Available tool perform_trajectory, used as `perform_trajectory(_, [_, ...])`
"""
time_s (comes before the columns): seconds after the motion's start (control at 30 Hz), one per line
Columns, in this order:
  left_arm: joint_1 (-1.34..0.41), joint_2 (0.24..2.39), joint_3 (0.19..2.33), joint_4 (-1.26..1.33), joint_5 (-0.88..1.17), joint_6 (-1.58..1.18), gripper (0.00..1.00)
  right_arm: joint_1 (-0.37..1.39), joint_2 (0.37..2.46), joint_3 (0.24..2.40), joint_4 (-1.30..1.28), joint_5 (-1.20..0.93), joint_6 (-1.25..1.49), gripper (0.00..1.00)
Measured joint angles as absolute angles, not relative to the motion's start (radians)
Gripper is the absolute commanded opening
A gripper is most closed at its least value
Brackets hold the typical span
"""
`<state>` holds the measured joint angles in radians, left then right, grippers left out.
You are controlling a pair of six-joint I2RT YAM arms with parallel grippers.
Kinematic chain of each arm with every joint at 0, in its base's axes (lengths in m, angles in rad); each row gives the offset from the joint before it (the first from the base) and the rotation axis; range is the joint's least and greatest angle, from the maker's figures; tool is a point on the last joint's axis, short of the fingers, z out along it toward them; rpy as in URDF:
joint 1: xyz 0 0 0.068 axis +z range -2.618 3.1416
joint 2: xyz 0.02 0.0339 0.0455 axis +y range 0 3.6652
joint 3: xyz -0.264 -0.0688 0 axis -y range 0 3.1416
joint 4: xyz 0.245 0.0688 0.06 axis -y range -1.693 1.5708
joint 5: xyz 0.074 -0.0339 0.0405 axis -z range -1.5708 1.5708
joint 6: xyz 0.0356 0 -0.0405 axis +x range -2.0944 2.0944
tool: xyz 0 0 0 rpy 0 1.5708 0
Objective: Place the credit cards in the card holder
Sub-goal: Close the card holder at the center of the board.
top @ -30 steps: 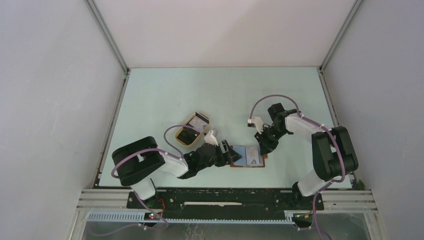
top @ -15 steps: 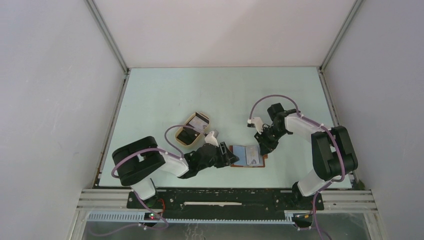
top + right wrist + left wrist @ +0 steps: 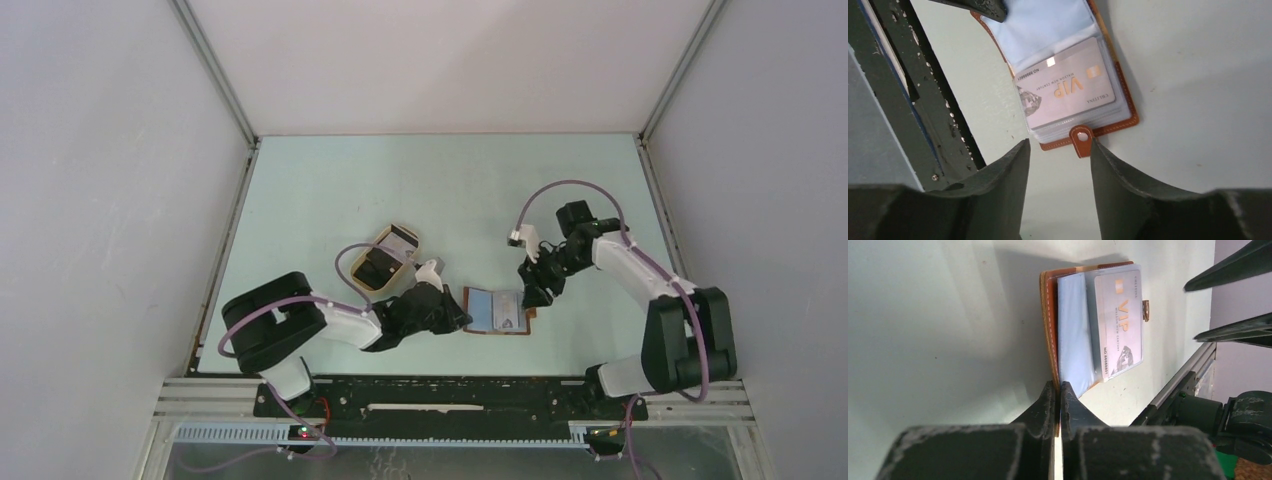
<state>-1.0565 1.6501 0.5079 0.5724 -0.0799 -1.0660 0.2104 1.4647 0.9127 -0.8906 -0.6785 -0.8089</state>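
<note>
An open brown holder lies flat on the pale green table, near the front edge and between the two arms.

The left hand reaches in from the left. Its fingers are pressed together, pinching the holder's left cover edge, probably to keep the holder open and stop it sliding. In the left wrist view the left hand has a thin strip of brown cover caught between its tips.

Clear sleeves fan out from the spine. One pale card, printed "VIP", sits in a sleeve on the right half.

The right hand hovers over the holder's right end with its fingers spread and nothing between them. In its wrist view the right hand straddles the clasp tab without touching it.

More cards lie in a tan tray, just to the far left of the holder and beside the left arm.

The count of cards in the tray is hard to make out, since the arm's cable crosses it. Whether the other sleeves are filled cannot be told. A dark bar fills the left of the right wrist view and is the beam along the table's front edge.
</note>
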Motion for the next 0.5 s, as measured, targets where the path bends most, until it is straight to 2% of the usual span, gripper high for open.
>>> perform_trajectory(0.1, [-1.057,1.619,0.523,0.513,-0.093,-1.045,0.0,0.202,1.38,0.897,-0.877,-0.687,-0.856,0.67])
perform_trajectory(0.2, [-1.058,1.568,0.552,0.403,-0.118,-1.005,0.0,0.249,1.302,0.815,-0.813,-0.648,-0.925,0.67])
perform_trajectory(0.5, [-1.06,1.524,0.598,0.281,-0.137,-0.959,0.0,0.358,1.347,0.734,-0.709,-0.523,-0.964,0.68])
